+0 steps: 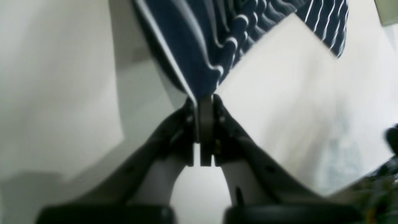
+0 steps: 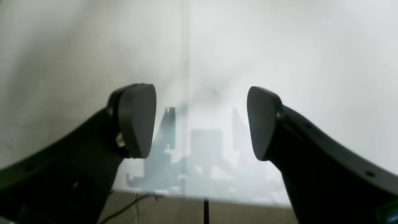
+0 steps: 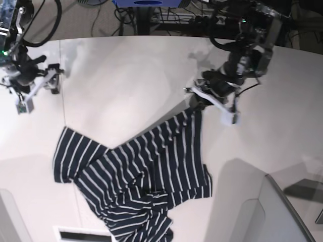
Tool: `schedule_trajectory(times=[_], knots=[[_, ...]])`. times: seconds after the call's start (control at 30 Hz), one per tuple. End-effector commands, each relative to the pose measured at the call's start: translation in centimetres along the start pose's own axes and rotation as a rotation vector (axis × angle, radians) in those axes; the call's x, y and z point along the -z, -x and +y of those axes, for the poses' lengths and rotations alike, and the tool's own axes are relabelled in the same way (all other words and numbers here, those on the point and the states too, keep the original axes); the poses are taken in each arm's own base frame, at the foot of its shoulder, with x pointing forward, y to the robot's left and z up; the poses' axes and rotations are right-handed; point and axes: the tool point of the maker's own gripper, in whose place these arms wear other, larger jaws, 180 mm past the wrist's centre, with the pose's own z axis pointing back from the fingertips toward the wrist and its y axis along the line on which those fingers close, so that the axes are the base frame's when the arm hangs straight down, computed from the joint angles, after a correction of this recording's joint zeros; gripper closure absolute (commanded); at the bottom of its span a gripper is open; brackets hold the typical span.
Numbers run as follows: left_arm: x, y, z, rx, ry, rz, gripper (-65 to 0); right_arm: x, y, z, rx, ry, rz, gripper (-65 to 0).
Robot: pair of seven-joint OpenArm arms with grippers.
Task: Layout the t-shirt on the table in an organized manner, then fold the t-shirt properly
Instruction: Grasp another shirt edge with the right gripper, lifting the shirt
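The dark navy t-shirt point(image 3: 141, 176) with thin white stripes lies crumpled on the white table point(image 3: 126, 80), a sleeve spread to the left and its lower part bunched near the front edge. One corner is drawn up and back to my left gripper point(image 3: 196, 104), on the right of the base view. In the left wrist view that gripper point(image 1: 205, 101) is shut on the t-shirt's point(image 1: 211, 40) edge, the cloth stretching away from the tips. My right gripper point(image 3: 36, 93) hovers at the far left, away from the shirt. It point(image 2: 201, 121) is open, with only bare table point(image 2: 279, 46) between its fingers.
A thin seam line point(image 3: 61, 85) crosses the table near the right arm. A white raised panel point(image 3: 262, 212) stands at the front right corner. Cables and equipment point(image 3: 151, 12) sit beyond the table's far curved edge.
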Motion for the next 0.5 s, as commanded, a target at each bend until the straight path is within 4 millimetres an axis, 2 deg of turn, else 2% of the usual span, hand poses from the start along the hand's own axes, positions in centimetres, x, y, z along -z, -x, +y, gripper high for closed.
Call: schedule_trajectory(times=[0.0, 0.1, 0.17, 0.27, 0.37, 0.47], knots=[[-0.9, -2.3, -0.1, -0.010, 0.015, -0.055, 0.0, -0.2, -2.8, 0.1, -0.027, -0.004, -0.076, -43.2], [-2.8, -3.7, 1.3, -0.047, -0.010, -0.067, 0.0, 0.2, -6.5, 0.9, -0.046, -0.021, -0.149, -43.2], [-4.1, -5.0, 1.3, -0.045, -0.012, -0.100, 0.0, 0.3, -8.6, 1.3, -0.058, -0.030, -0.188, -43.2], [-5.7, -6.7, 0.9, -0.028, -0.008, -0.142, 0.0, 0.6, -10.8, 2.2, -0.079, -0.052, -0.226, -43.4], [-6.5, -7.3, 0.5, -0.022, -0.004, -0.139, 0.0, 1.9, -11.5, 3.2, -0.084, -0.085, -0.217, -43.7], [-6.6, -7.1, 0.6, -0.025, -0.007, -0.127, 0.0, 4.3, -11.4, 2.9, -0.044, -0.101, -0.169, -44.0]])
